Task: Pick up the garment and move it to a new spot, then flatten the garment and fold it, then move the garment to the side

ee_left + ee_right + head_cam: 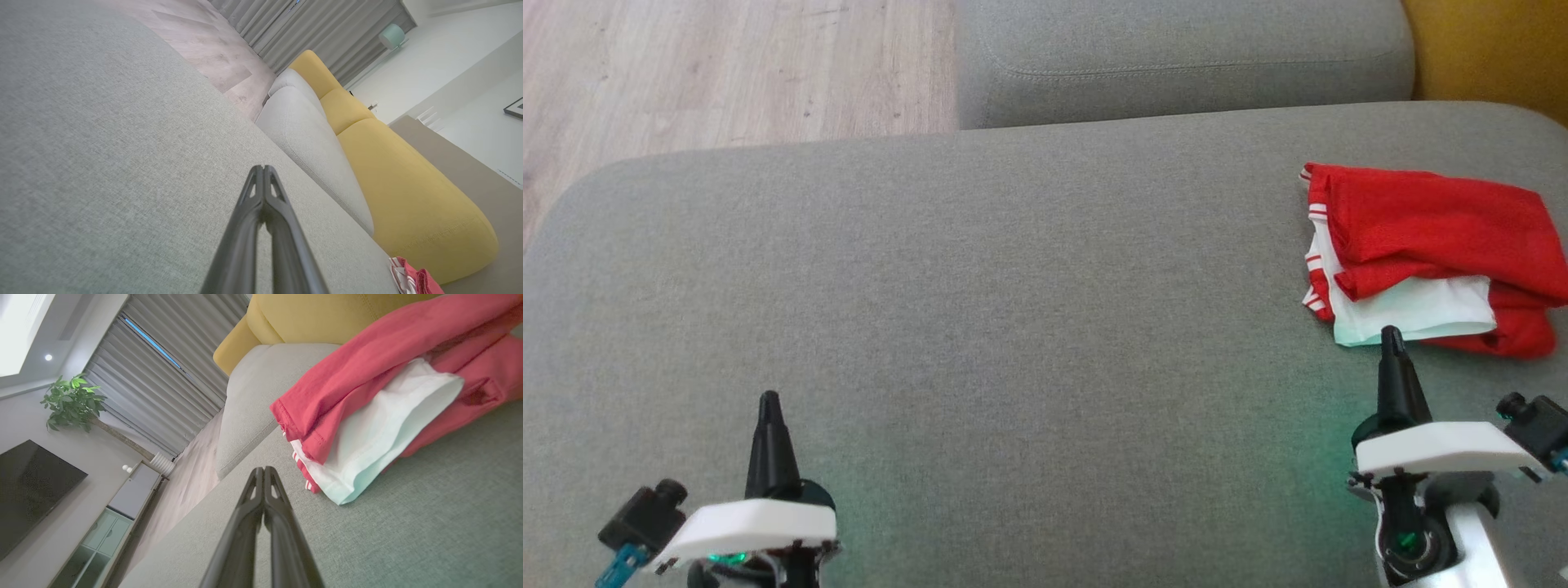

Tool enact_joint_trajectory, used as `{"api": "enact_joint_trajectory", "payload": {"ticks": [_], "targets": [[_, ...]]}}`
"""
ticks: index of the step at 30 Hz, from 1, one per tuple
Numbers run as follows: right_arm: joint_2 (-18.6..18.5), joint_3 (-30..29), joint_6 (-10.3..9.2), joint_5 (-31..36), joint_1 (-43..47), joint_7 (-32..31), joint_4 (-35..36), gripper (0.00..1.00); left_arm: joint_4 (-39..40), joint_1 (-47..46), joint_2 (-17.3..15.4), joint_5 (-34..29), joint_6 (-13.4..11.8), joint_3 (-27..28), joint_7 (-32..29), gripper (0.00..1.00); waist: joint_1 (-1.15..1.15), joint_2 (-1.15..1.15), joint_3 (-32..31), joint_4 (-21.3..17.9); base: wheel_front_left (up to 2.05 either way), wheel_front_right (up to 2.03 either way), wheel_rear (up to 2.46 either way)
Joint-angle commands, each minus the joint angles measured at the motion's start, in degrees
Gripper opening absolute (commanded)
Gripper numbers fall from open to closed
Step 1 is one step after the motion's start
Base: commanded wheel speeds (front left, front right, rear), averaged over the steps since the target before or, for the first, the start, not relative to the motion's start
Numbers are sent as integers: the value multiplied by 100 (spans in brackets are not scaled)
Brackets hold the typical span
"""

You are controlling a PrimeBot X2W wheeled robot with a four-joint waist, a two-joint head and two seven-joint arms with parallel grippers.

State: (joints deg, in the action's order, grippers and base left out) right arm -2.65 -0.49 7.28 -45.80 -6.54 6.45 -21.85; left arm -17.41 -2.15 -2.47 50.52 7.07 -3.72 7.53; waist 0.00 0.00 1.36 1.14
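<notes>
Garment: A red and white garment (1429, 253) lay folded in a compact stack on the right end of the grey cushion (1013, 286). The red layer was on top, a white panel showed along the near edge, and striped trim ran down the side facing the cushion's middle.
Why it lay there: The neat stack, set off toward the cushion's right end rather than its middle, suggested that the folding was done and the move to the side was made or nearly so.
Right end effector: The right end effector (1391, 336) hovered over the cushion's near right part, pointing at the white edge. Its two fingers were pressed together and grasped nothing. In the right wrist view a strip of cushion fabric showed between the tips and the white corner, so it was just beside the garment, not touching it.
Left end effector: The left end effector (769, 400) sat over the cushion's near left part, well apart from the garment. It was clenched and held nothing. I could not tell whether its tips touched the cushion.
Why they were held so: With both low, symmetric and closed on nothing, the arms looked parked, not reaching.
Beyond the cushion: A second grey cushion (1176, 57) lay past its far edge, a yellow sofa (1486, 49) past its far right corner, and a wooden floor (727, 65) past its far left.
</notes>
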Motion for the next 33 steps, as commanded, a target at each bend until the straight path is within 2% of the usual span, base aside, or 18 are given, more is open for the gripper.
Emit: {"api": "enact_joint_trajectory", "payload": {"ticks": [1, 33], "targets": [[-14, 5, 8, -152, -186, -38, 235, 0, 214, -314, -73, 127, 16, 129, -46, 0, 0, 0, -2, -2, 0, 0, 0], [-18, -245, 13, -1988, -95, -553, 459, 0, 266, -346, -95, 1820, 27, 447, -562, 0, 0, 0, -49, -48, 0, 0, 0]]}}
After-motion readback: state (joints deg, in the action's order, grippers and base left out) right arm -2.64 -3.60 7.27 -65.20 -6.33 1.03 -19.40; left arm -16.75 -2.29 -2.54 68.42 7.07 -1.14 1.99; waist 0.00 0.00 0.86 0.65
